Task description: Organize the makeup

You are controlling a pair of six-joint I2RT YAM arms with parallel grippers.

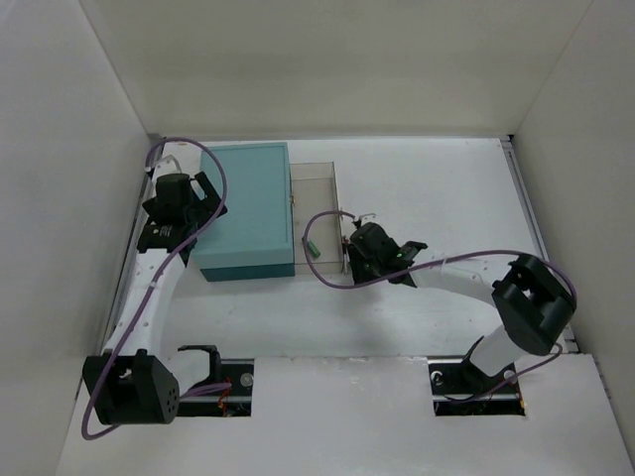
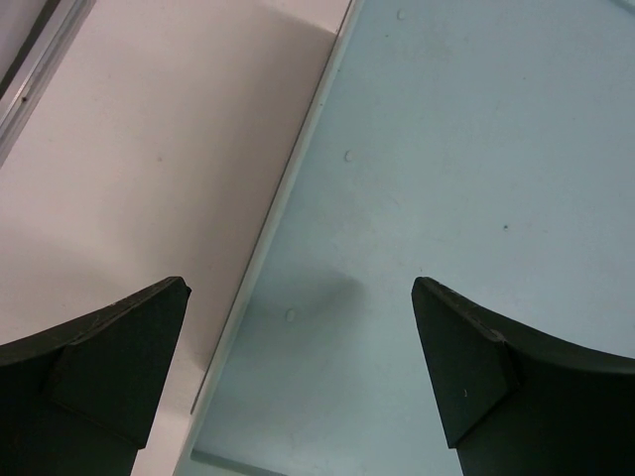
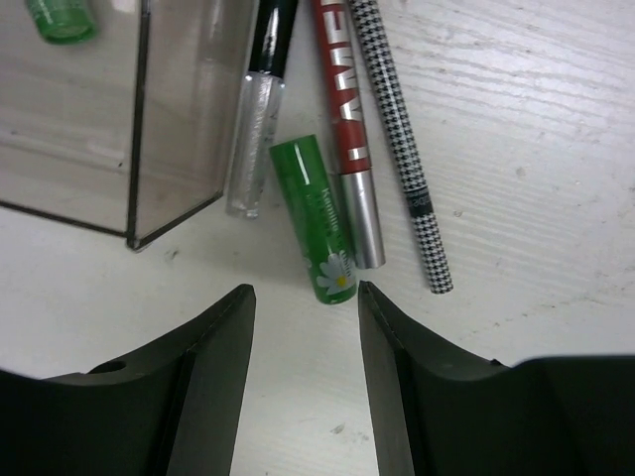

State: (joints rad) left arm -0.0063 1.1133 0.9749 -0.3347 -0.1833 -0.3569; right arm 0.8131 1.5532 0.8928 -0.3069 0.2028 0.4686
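In the right wrist view, several cosmetics lie side by side on the white table. They are a green tube with a daisy (image 3: 319, 220), a red tube with a silver end (image 3: 346, 129), a houndstooth pencil (image 3: 401, 149) and a clear gloss tube with a black cap (image 3: 255, 109). My right gripper (image 3: 306, 294) is open just short of the green tube's end, touching nothing. Another green tube (image 3: 62, 20) lies inside the clear box (image 3: 139, 129), and it also shows in the top view (image 1: 312, 248). My left gripper (image 2: 298, 288) is open and empty over the left edge of the teal box (image 2: 476, 149).
In the top view the big teal box (image 1: 243, 210) stands at the back left with the clear open box (image 1: 319, 178) against its right side. My right gripper (image 1: 357, 238) is beside the clear box's right wall. White walls enclose the table.
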